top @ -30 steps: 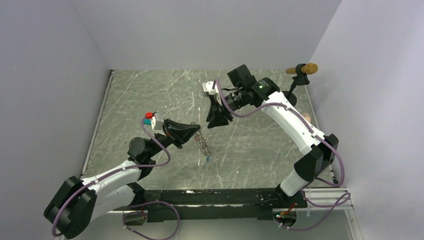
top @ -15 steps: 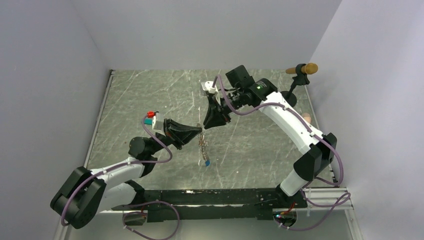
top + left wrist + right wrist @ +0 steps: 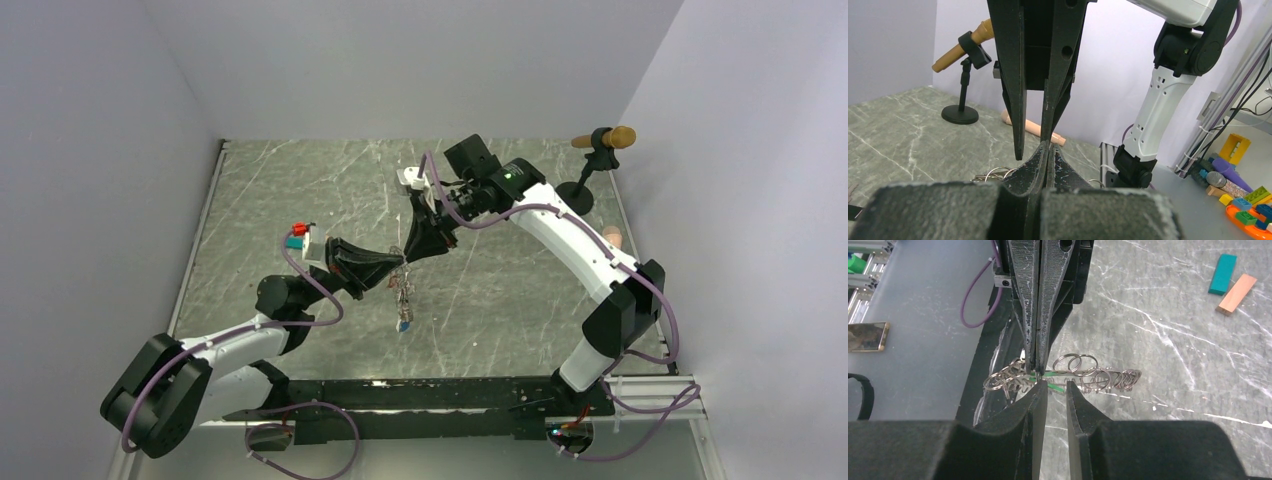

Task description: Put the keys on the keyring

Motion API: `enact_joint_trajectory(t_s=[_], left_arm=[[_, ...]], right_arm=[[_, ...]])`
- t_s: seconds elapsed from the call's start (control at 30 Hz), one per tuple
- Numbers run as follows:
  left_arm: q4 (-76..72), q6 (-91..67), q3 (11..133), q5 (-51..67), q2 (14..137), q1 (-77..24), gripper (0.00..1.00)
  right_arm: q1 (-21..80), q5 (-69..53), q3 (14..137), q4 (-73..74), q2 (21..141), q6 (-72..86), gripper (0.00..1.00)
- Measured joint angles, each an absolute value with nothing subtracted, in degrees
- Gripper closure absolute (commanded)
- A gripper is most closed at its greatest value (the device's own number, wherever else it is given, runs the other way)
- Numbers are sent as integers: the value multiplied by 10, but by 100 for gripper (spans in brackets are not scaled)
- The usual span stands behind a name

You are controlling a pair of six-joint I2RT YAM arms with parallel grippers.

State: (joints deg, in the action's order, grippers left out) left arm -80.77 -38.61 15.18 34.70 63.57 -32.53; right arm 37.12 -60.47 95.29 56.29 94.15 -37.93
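Above the grey marbled table (image 3: 300, 190) centre, my left gripper (image 3: 398, 263) clamps the thin metal keyring (image 3: 1108, 379). My right gripper (image 3: 1057, 390) meets it from 1 o'clock, jaws slightly parted at the green-tagged key (image 3: 1050, 374).

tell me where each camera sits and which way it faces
Top external: above and behind the bases, looking down at the table; left arm and right arm show.
Left wrist: on the left arm, looking along the shut left fingers towards the right fingers and microphone stand.
Right wrist: on the right arm, looking down past its fingers at the keyring.
Both wrist views show the other arm's fingers.
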Motion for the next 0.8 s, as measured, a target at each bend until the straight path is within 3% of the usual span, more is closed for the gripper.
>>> enact_joint_trajectory(t_s=[0.8], left_arm=[[-799,-383,152,347,620,-325,100]], right_arm=[[375,-605,953,569,941,-394,69]])
